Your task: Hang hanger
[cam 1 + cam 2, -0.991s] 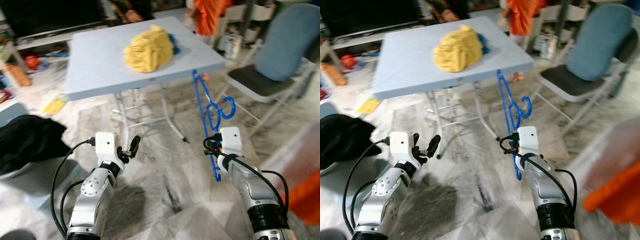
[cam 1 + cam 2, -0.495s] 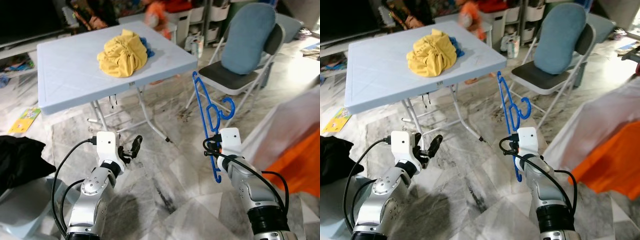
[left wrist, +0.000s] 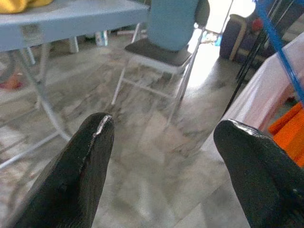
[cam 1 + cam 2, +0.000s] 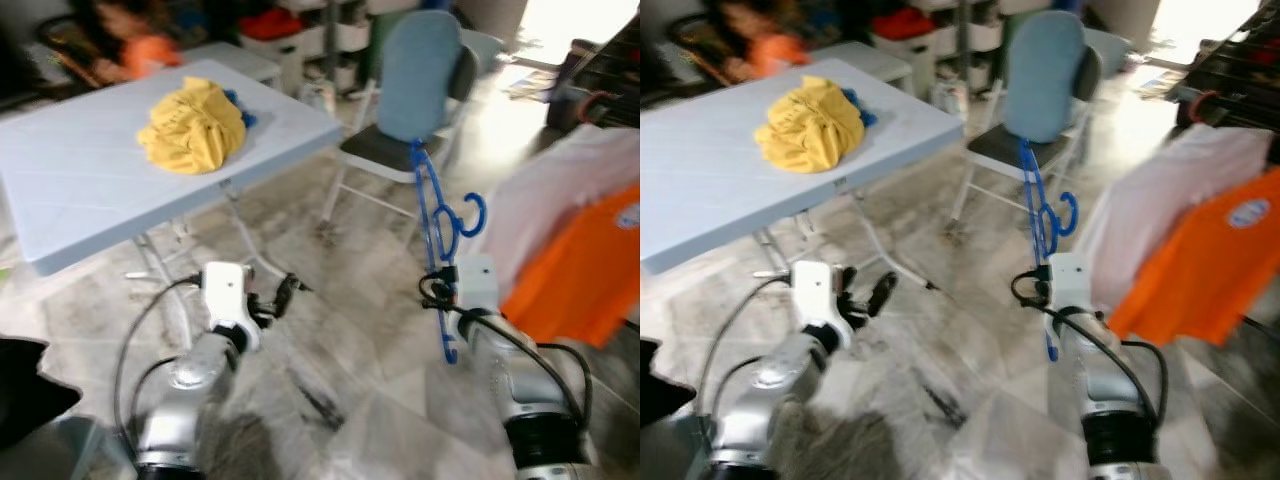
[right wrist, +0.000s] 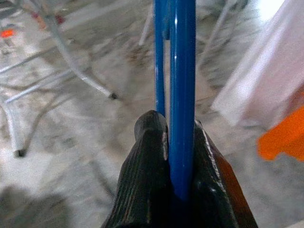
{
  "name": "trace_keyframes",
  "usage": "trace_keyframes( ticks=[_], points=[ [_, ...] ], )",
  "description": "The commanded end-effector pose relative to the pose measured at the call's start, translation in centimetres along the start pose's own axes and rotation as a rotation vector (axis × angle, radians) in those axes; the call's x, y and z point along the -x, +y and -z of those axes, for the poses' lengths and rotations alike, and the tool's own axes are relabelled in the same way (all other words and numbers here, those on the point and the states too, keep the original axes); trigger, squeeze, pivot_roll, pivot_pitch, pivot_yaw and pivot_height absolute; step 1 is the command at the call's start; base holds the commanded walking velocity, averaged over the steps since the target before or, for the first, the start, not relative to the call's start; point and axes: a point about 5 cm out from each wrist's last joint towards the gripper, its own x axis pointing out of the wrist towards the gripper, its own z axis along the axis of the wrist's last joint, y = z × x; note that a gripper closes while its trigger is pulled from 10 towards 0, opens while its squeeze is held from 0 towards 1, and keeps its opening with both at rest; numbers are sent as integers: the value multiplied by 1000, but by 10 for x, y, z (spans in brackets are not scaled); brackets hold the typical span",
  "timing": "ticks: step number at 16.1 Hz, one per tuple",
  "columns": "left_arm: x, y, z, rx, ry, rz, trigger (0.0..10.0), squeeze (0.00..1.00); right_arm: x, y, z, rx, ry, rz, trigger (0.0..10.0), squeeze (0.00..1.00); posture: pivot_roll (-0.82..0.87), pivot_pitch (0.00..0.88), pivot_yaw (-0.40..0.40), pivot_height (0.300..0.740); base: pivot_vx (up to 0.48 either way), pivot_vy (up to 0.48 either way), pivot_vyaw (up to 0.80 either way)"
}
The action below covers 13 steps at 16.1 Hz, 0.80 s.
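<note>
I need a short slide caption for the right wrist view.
Right pincer shut on a blue hanger above the marble floor.

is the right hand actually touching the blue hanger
Touching. In the right wrist view the right hand has both black fingers pressed against the blue hanger.

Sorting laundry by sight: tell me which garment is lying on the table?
The yellow garment, bunched on the table; the white shirt and orange shirt hang at the right.
</note>
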Motion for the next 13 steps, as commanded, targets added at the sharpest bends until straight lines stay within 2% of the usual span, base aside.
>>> trace_keyframes(
  ticks=[1, 8, 13],
  points=[
    [-1, -1, -4, 0, -10, 13, 10000, 0, 0, -1, -10, 10, -35, 13, 10000, 0, -138, 0, 78, 740, 0, 435, -756],
    [-2, 2, 9, -22, 53, 23, 10000, 0, -2, -2, -10, -6, -40, 79, 10000, 0, -143, 0, 94, 740, 0, 417, -775],
    [-3, -2, 3, -25, 11, 73, 10000, 0, -2, -14, -3, -37, -5, 174, 10000, 0, -145, 0, 93, 740, 0, 0, -509]
  ],
)
